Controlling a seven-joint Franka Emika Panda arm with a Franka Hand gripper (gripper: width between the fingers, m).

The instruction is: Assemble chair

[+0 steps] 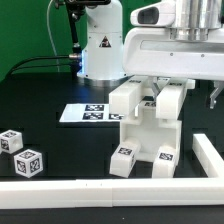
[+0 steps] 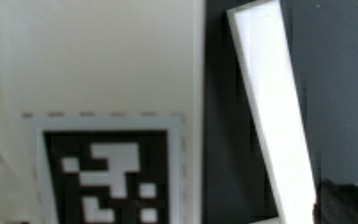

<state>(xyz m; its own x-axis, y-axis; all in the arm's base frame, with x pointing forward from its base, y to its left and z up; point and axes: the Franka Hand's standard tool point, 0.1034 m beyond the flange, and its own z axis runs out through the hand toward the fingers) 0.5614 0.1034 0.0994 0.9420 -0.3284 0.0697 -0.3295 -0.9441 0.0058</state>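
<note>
The partly built chair (image 1: 143, 140) stands upright at the middle right of the table in the exterior view. It is a white block body with two tagged feet toward the front. My gripper (image 1: 148, 106) hangs at its right side, open. Two broad white blocks form the chair's top, with dark gaps beside a small tagged part between them. Two loose tagged cube legs (image 1: 9, 141) (image 1: 30, 161) lie at the exterior view's front left. The wrist view is filled by a white chair face with a large tag (image 2: 105, 172) and a bright white edge (image 2: 274, 120) beside it. My fingertips cannot be made out there.
The marker board (image 1: 88, 112) lies flat behind the chair, in front of the robot base (image 1: 100, 50). A long white border rail (image 1: 90, 192) runs along the table's front edge, and another rail piece (image 1: 208, 152) stands on the exterior view's right.
</note>
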